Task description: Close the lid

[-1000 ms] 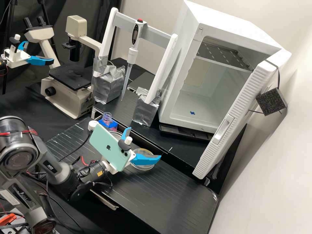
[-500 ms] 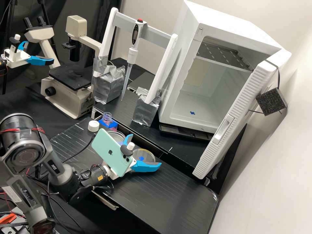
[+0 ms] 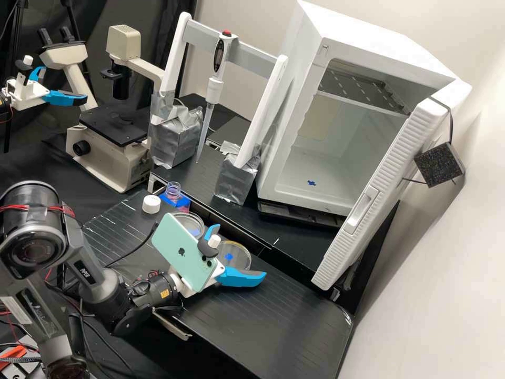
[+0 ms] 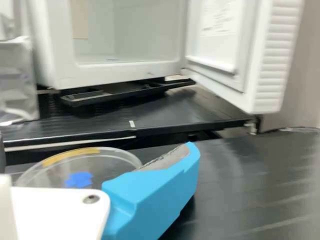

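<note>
The pincer (image 3: 242,250) has shifted a little toward the near edge of the tabletop (image 3: 273,321) since the earlier frames, and the phone (image 3: 179,252) on the arm has gone with it. That leaves the whole cap (image 3: 151,203) in sight, where the phone partly covered it at first.

Which thing is meant by the lid I cannot tell. The white cap lies on the tabletop near its far left corner, just beside the bottle (image 3: 173,193), which stands uncapped in a blue block (image 3: 182,203) at the far edge. Next along that edge comes a clear round dish (image 3: 189,221), partly behind the phone. Farther right, also near the far edge, lies a yellow-ringed dish (image 3: 243,258) with a blue mark in it.

The pincer is over the tabletop by the ringed dish, its blue fingers (image 4: 150,200) spread wide, with nothing between them.

Beyond the far edge, on a raised black shelf, the white cabinet (image 3: 294,116) stands with its door (image 3: 368,210) swung open on the right. Left of the cabinet, a pipette (image 3: 213,89) hangs upright in a white stand (image 3: 267,105). The microscope (image 3: 105,163) stands farther left.
</note>
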Motion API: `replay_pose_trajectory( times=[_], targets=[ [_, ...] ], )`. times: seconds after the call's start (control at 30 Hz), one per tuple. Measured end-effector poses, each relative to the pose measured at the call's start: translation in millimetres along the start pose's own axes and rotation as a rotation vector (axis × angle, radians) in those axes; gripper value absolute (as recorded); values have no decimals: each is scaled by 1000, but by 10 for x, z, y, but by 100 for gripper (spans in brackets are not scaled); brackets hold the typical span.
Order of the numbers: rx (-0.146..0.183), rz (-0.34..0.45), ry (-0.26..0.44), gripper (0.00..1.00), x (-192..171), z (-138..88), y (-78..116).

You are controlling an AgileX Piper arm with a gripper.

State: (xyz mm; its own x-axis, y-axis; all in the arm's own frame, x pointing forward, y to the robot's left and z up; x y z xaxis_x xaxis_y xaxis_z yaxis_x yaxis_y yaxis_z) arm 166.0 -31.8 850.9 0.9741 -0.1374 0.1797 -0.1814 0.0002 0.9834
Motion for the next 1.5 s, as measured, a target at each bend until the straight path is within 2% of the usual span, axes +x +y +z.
replay_pose_trajectory(
  times=[0.4, 0.53, 0.7, 0.97, 1.0, 1.5],
  targets=[
    [-5, -31, 24, 100, 6, -33, -42],
    [-4, -45, 2, 100, 13, 20, -52],
    [-22, -57, 8, 100, 3, 81, -33],
    [-22, -53, 34, 100, 4, 102, -23],
    [-22, -53, 34, 0, 4, 102, -23],
    [-32, -54, 31, 0, 6, 108, -26]
  ],
)
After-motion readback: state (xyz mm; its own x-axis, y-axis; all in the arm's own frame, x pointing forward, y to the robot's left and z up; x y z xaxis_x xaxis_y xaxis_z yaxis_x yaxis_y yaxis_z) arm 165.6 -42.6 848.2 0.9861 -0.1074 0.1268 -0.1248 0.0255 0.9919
